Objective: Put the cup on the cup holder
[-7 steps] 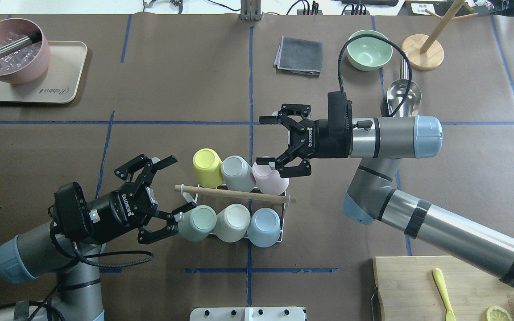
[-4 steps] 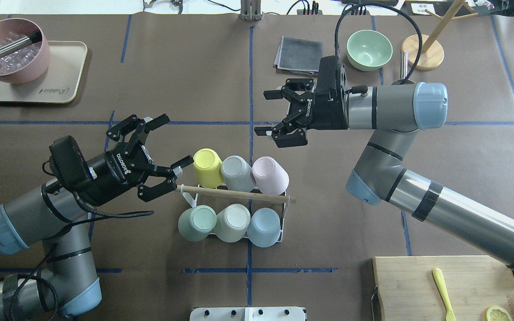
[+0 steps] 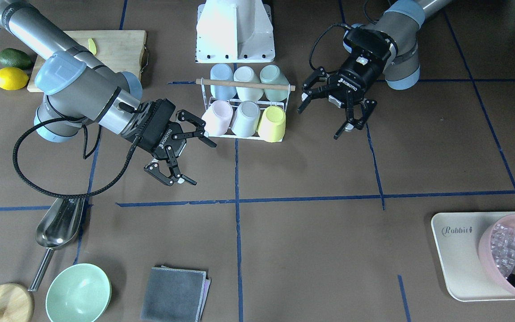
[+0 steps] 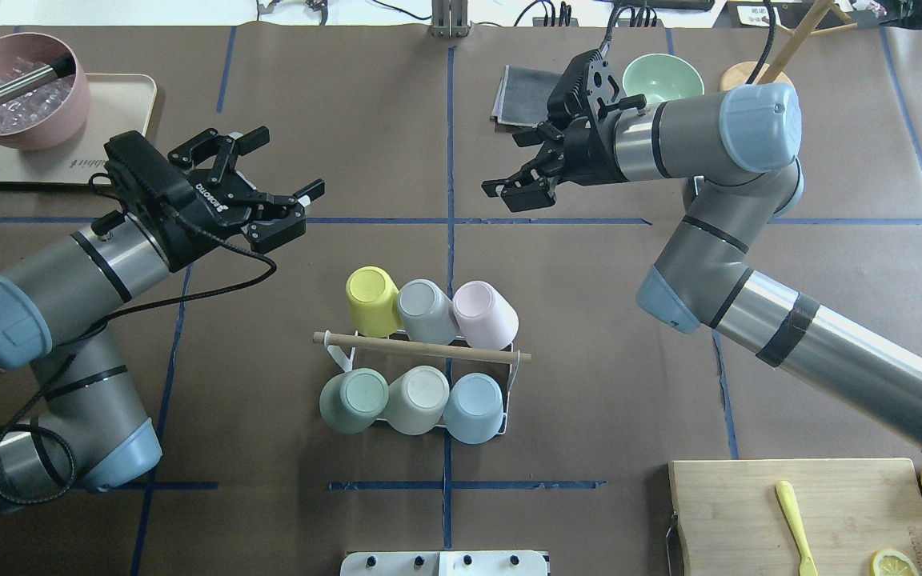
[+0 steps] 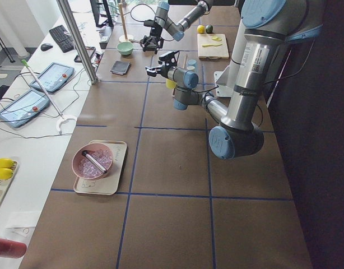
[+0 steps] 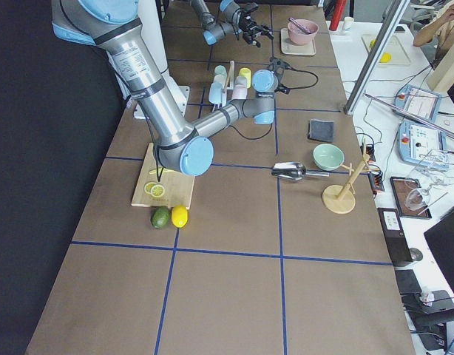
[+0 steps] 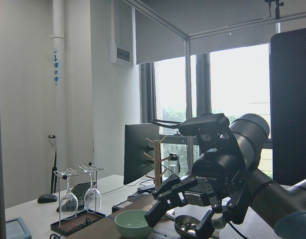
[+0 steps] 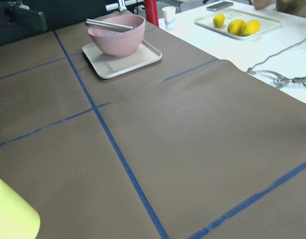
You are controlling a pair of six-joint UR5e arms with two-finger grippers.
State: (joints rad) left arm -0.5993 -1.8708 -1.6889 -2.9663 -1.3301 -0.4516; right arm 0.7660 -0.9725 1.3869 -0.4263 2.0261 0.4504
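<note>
Brown paper covers the table point(image 4: 589, 384). At its centre stands the cup holder point(image 4: 421, 350), bearing six cups point(image 4: 426, 311). Left gripper point(image 4: 289, 164) at ten o'clock and right gripper point(image 4: 503, 164) at one o'clock both hang with fingers spread, empty.

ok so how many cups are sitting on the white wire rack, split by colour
yellow cup: 1
grey cup: 1
pink cup: 1
green cup: 1
cream cup: 1
blue cup: 1
total: 6, all on the cup holder
</note>
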